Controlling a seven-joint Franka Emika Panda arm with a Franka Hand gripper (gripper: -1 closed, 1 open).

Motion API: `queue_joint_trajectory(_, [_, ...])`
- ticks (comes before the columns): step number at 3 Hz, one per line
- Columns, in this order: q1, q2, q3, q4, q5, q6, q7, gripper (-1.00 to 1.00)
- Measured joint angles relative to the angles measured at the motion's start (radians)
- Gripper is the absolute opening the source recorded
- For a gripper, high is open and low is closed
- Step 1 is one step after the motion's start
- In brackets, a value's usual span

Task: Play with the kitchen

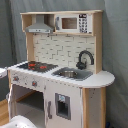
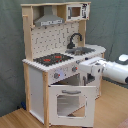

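The kitchen (image 1: 60, 75) fills most of the frame in both exterior views, standing on a wood floor (image 2: 20, 120) in front of a grey curtain (image 1: 115, 50). Up top there's a grey hood (image 2: 49, 21) next to a little microwave (image 1: 70, 23), then a white brick-pattern backsplash. On the counter the black-red stovetop (image 2: 50, 59) sits beside the sink (image 1: 72, 74), with the black faucet (image 2: 75, 39) curving over it. Knobs (image 1: 34, 83) run along the front under the stove.

In the second exterior view the oven door (image 2: 69, 104) is swung open sideways, window facing out. The arm comes in from the second exterior view's right, and the gripper (image 2: 90, 70) is out in front of the kitchen, clear of the front panel and the knobs. Its fingers are spread.
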Motion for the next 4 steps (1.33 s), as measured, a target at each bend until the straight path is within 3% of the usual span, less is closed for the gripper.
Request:
queue_joint_trajectory(1, [-0.041,0.014,-0.058,0.029,0.0,0.01,-0.083,1.0])
queue_joint_trajectory(3, [-0.164,0.086,-0.086,0.119,0.0,0.011,-0.209,1.0])
queue_joint_trajectory(4, [-0.207,0.119,-0.142,0.159,0.0,0.011,-0.281,1.0])
